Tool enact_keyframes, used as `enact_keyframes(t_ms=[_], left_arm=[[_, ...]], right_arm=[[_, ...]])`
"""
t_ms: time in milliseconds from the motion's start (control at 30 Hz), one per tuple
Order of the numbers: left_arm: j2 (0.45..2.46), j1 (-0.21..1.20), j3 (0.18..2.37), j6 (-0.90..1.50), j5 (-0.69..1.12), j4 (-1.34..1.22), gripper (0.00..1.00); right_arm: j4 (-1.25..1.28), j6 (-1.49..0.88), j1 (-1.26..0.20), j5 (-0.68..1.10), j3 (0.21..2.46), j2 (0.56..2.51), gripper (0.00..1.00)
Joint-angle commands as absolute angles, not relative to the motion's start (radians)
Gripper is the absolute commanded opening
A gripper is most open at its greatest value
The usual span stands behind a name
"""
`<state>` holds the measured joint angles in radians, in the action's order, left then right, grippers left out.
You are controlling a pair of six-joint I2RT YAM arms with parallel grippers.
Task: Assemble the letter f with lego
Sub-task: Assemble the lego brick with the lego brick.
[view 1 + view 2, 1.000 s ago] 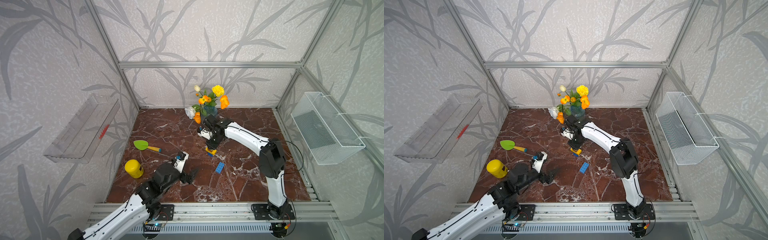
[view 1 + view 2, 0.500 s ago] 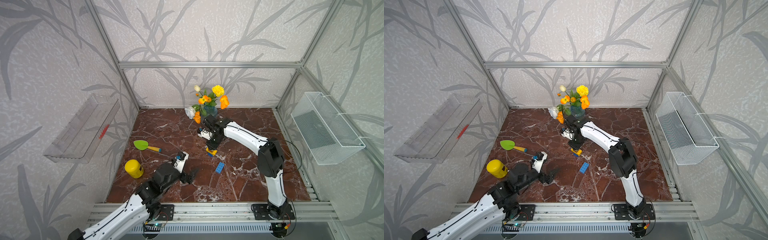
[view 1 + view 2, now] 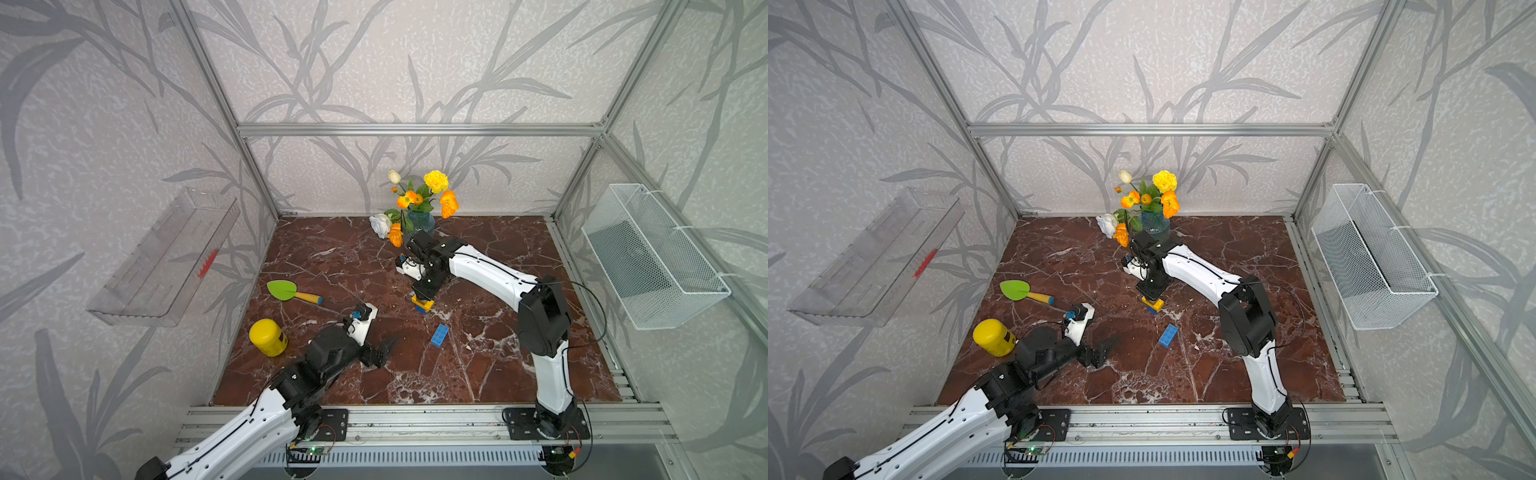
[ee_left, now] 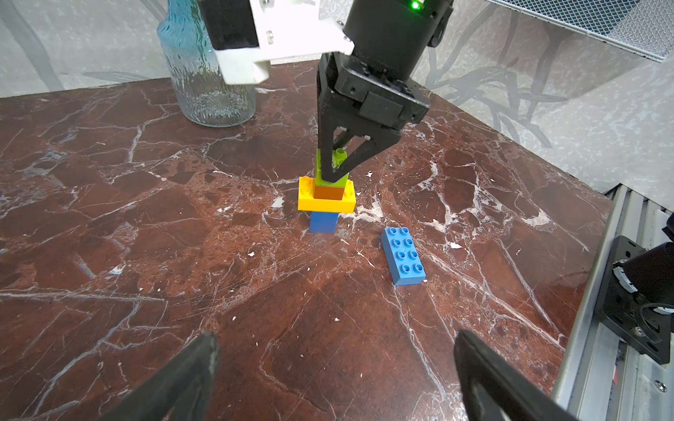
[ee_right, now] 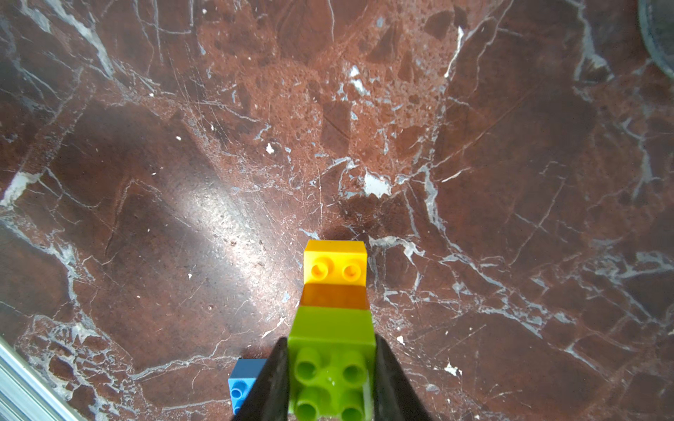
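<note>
A lego stack stands on the marble: short blue foot point(image 4: 323, 222), long yellow brick point(image 4: 325, 205), small orange brick point(image 4: 328, 192) and lime green brick point(image 4: 340, 155) on top. My right gripper point(image 5: 332, 379) points straight down, shut on the green brick point(image 5: 333, 328), one black finger on each side. Both top views show this stack point(image 3: 422, 304) point(image 3: 1152, 304) under the right gripper point(image 3: 424, 293). A long blue brick point(image 4: 403, 255) point(image 3: 439, 335) lies loose, studs up, in front of the stack. Low over the front left of the floor, my left gripper point(image 4: 335, 342) point(image 3: 384, 351) is open and empty, facing the stack.
A glass vase point(image 4: 208, 73) of flowers point(image 3: 419, 222) stands just behind the stack. A green toy shovel point(image 3: 286, 290) and a yellow jar point(image 3: 268, 337) lie at the left. A clear shelf point(image 3: 166, 257) and a wire basket point(image 3: 648, 257) hang on the side walls.
</note>
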<state>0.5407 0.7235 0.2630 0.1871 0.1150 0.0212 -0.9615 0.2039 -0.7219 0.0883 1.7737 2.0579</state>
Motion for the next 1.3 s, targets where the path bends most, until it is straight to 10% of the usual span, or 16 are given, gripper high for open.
enact_keyframes(t_ms=[0, 1267], left_arm=[[0.537, 0.716, 0.259, 0.195, 0.126, 0.000, 0.99], [0.514, 0.717, 0.263, 0.181, 0.124, 0.005, 0.99]], right_arm=[[-0.970, 0.178, -0.739, 0.085, 1.671, 2.161, 0.24], [-0.947, 0.146, -0.745, 0.072, 1.657, 1.930, 0.33]])
